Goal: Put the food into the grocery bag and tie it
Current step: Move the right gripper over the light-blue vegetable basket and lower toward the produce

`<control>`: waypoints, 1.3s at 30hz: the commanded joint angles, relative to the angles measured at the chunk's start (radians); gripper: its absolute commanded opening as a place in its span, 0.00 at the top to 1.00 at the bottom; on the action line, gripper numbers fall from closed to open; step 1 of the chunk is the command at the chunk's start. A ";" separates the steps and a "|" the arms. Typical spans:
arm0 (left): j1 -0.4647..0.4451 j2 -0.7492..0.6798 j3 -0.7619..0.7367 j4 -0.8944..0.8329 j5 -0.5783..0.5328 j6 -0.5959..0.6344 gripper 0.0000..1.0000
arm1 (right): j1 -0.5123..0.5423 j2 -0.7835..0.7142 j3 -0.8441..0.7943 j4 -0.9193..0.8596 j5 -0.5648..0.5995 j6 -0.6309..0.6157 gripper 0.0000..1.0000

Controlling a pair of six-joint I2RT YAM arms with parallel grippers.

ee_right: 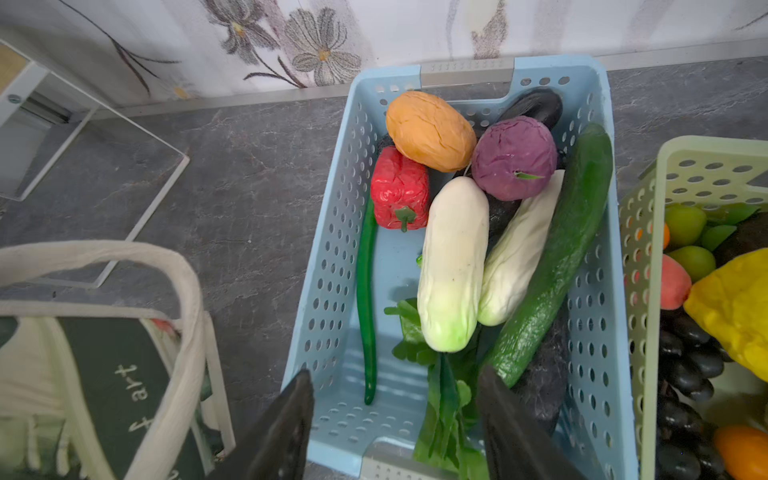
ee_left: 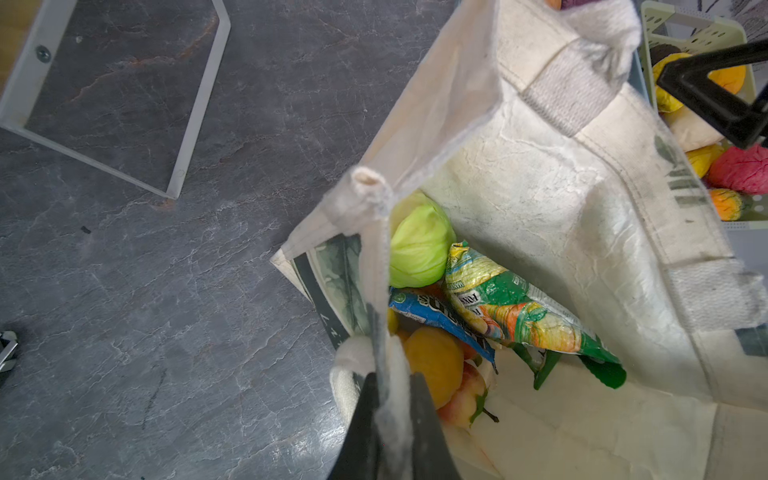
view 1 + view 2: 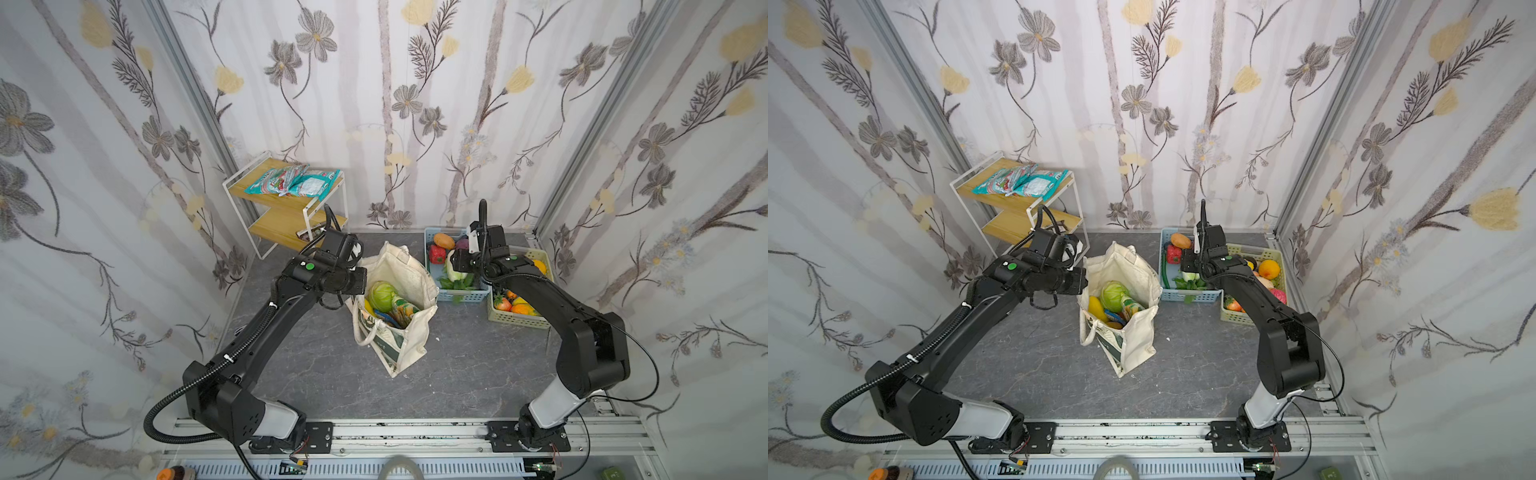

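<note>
Right wrist: blue basket (image 1: 332, 249) (slotted) beside bag (image 1: 104, 365).

Your top views look down from high up, sharing the whole scene around the grocery bag (image 3: 411, 332). Left wrist peers closely into it; right wrist closely overlooks the blue basket (image 1: 332, 249) beside it.

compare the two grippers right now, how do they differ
The left gripper is shut, pinching the cream rim of the bag; the right gripper is open with nothing clamped. The left gripper sits at the bag's mouth, while the right gripper hangs over the blue basket of vegetables. Both have black fingers.
</note>
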 commanded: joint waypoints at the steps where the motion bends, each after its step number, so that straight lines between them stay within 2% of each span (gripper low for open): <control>1: 0.001 -0.010 -0.001 0.027 0.014 0.008 1.00 | -0.014 0.084 0.067 0.002 0.001 -0.018 0.36; 6: 0.000 -0.007 0.004 0.024 0.020 0.004 1.00 | -0.034 0.199 0.157 -0.020 0.000 -0.030 0.30; 22: 0.000 0.018 0.011 0.021 0.032 0.003 1.00 | -0.068 0.405 0.269 -0.041 -0.089 -0.033 0.32; 32: 0.000 0.031 0.045 0.022 0.029 0.005 1.00 | -0.062 0.426 0.257 -0.020 -0.211 -0.029 0.35; 39: 0.000 0.042 0.050 0.026 0.030 0.009 1.00 | -0.046 0.362 0.193 0.023 -0.289 -0.029 0.36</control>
